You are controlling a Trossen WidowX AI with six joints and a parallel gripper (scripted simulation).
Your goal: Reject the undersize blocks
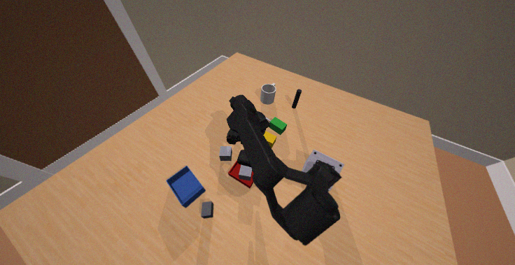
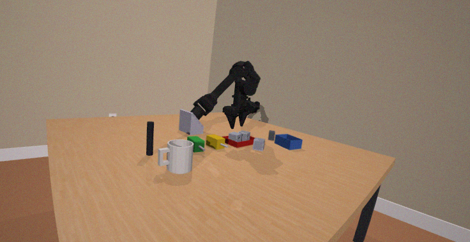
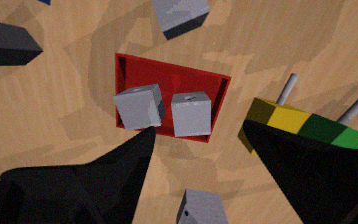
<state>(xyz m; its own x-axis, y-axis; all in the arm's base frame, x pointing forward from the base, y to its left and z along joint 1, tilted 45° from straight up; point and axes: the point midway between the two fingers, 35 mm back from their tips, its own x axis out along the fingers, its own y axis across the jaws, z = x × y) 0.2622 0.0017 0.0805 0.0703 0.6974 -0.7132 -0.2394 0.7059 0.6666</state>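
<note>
My gripper [image 1: 245, 159] [image 2: 237, 126] [image 3: 198, 127]: fingers wide apart, nothing between them, tips above red tray [image 1: 236, 173] [image 2: 237, 143] [image 3: 175, 75]. Below me, inside tray: first steel block [image 1: 245, 173] [image 2: 244, 135] [image 3: 141, 107] and second steel block [image 2: 235, 136] [image 3: 192, 115]. Third steel block [image 1: 225, 153] [image 2: 258, 144] [image 3: 180, 15] on table, just outside tray, off to side of me. Green gauge [image 1: 278, 125] [image 2: 195, 143] [image 3: 342, 134] lies loose on table, out past one finger, yellow gauge [image 1: 270, 138] [image 2: 215, 141] [image 3: 290, 118] nearer me.
</note>
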